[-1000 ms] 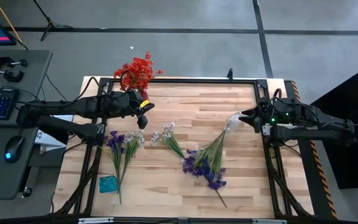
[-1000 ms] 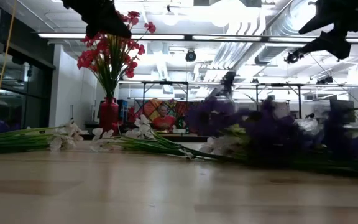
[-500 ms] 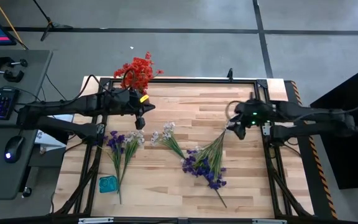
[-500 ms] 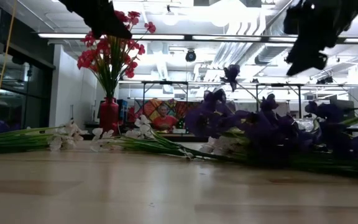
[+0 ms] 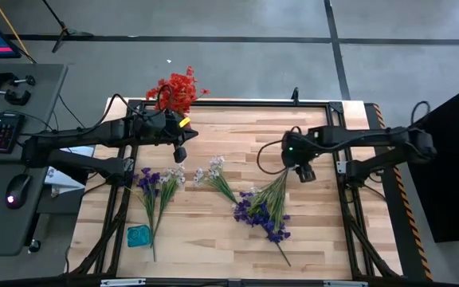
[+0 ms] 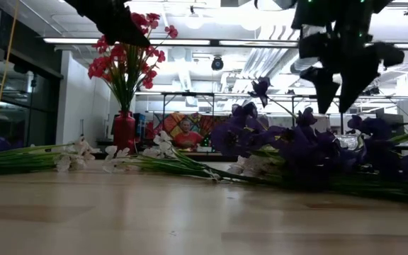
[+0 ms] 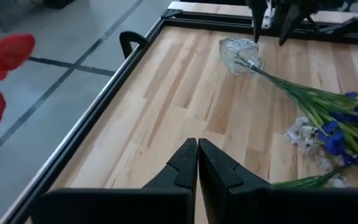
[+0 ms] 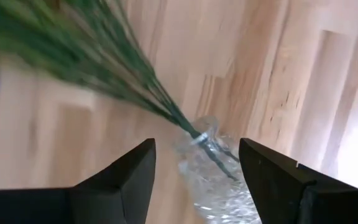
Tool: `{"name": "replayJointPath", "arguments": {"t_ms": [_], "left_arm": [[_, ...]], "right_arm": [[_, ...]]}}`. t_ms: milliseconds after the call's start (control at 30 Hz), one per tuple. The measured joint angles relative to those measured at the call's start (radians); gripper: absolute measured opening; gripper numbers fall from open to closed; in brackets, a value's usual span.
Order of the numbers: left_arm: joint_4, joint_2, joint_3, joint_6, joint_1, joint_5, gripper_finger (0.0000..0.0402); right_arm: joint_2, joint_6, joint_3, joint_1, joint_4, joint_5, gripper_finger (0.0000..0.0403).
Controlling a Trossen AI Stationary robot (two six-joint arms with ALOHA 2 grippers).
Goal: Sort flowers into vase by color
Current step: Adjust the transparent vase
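From above, the right gripper hangs over the mouth of a clear vase lying on its side on the table, a bunch of purple flowers with some white blooms spilling from it; the left gripper waits near the red flowers standing in a vase at the table's far left corner, while a mixed purple-and-white sprig pair and a white sprig lie loose on the wood, apparently unsorted. At table height, the red flowers stand upright in a red vase, the white sprigs and the purple bunch lie flat, and the right gripper points down above the purple blooms, fingers parted. From the left wrist, that arm's fingers are pressed together and empty, aimed across bare wood at the toppled clear vase and its green stems. From the right wrist, the fingers spread wide to either side of the vase neck where the stems enter, touching nothing — a stance that suggests it is lining up to grasp the vase or the stems there.
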Motion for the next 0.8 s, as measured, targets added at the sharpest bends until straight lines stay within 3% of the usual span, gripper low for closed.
{"name": "replayJointPath", "arguments": {"t_ms": [333,533,800], "left_arm": [[0.000,0.000,0.000,-0.071,0.000,-0.029,0.0000],[0.001,0.000,0.000,-0.093,0.000,-0.068,0.0000],[0.001,0.000,0.000,-0.093,0.000,-0.084,0.0000]], "right_arm": [[0.130,-0.237,0.000,0.000,-0.014,0.035,0.0220],[0.162,-0.295,-0.052,0.000,0.009,0.035,0.0220],[0.163,-0.300,-0.133,0.000,0.168,0.082,0.0220]]}}
